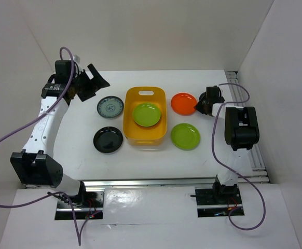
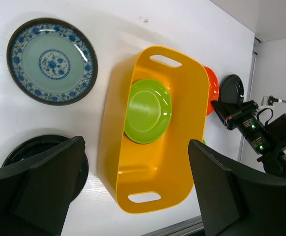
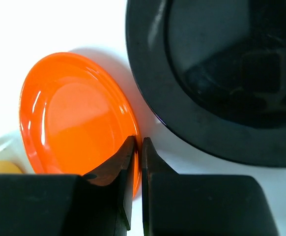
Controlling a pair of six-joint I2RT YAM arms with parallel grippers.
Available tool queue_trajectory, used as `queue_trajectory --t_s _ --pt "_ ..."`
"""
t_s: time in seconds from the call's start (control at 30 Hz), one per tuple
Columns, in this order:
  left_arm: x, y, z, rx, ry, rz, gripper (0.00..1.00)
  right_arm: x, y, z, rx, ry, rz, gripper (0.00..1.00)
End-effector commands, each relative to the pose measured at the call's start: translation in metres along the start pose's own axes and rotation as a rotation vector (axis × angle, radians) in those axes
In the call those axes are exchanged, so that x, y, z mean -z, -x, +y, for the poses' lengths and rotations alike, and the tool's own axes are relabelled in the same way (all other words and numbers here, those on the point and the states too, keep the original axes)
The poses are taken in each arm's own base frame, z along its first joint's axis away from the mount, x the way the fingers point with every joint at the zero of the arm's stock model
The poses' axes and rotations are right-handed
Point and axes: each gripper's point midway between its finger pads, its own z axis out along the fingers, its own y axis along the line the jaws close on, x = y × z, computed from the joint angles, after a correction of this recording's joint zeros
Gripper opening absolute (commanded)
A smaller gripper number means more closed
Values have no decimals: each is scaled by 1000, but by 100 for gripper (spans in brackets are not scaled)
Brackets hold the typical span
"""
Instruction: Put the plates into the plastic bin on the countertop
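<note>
White walls enclose a plain white table (image 1: 140, 166). At its middle sits the yellow-orange rectangular plastic bin (image 1: 133, 127), with a handle slot at each short end. One lime green round plate (image 1: 146, 114) lies inside it, in the far half.

The other plates are on the table:
- Left of the bin: the grey-blue round plate with patterned rim (image 1: 110, 107), with a glossy black round plate (image 1: 108, 139) nearer the arm bases.
- Right of the bin: an orange round plate (image 1: 182, 102), with a second lime green round plate (image 1: 185, 136) nearer the bases.
- Just beside the orange one: a second glossy black round plate (image 3: 221, 73), mostly hidden under the right arm in the top view.

The left pincer (image 1: 95, 83) is released, jaws wide apart. It is raised above the far-left table, beyond the patterned plate, holding nothing.

The right pincer (image 3: 139, 140) is low at the orange plate's right edge. It is clenched on the rim, fingers (image 3: 118, 167) almost together with the orange lip pinched between them.
</note>
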Motion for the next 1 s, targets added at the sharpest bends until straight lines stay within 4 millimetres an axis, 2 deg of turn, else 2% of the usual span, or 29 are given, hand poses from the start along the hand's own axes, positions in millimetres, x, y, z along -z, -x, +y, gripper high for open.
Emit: queue_trajectory --t_s 0.0,0.03,0.13,0.17,0.2,0.23,0.27,0.3,0.37,0.47,0.5,0.53,0.57,0.63,0.67,0.73,0.77,0.8,0.83,0.87,0.9,0.93,0.97 --pt "8 5 21 113 38 -19 100 -3 -45 -30 41 -149 165 0" --pt "4 3 28 137 49 -5 100 -2 -27 -15 42 -125 133 0" --pt "2 1 46 180 80 4 100 8 8 11 64 -114 62 0" --pt "0 1 56 192 107 -1 100 12 35 29 63 -91 7 0" --pt "1 4 61 198 121 -14 100 19 51 41 78 -87 -39 0" --pt "-2 -1 66 203 130 -2 100 28 67 52 76 -72 -76 0" --pt "-2 1 70 209 135 -8 100 37 91 72 72 -30 -130 0" --pt "-3 -4 73 214 144 3 100 41 102 81 71 -12 -153 0" --pt "-9 -4 86 231 161 0 100 60 130 105 76 31 -209 0" --pt "-21 -10 106 248 199 29 100 92 160 136 99 98 -289 0" --pt "-26 -13 110 244 207 42 100 99 159 147 107 127 -291 0" --pt "-34 -19 122 264 233 69 100 110 157 160 129 171 -287 0" --pt "-38 -18 128 272 241 69 100 116 157 164 148 188 -288 0" --pt "-48 -21 135 277 248 80 100 129 151 191 208 272 -283 0" --pt "-51 -19 142 286 256 78 100 135 136 209 274 320 -256 0" --pt "-67 -26 152 288 264 108 100 146 118 230 363 377 -215 0" --pt "-72 -25 154 276 267 116 100 147 94 245 445 418 -173 0" --pt "-77 -20 153 262 254 120 100 150 81 248 482 418 -144 0" --pt "-88 -25 161 273 271 146 100 151 70 252 510 424 -124 0" --pt "-92 -25 164 277 275 154 100 156 54 264 551 451 -112 0" --pt "-97 -22 165 264 270 148 100 149 37 260 564 444 -75 0" --pt "-101 -22 167 266 272 152 100 152 32 260 579 437 -78 0" --pt "-108 -25 174 269 287 158 100 152 18 261 593 443 -54 0"
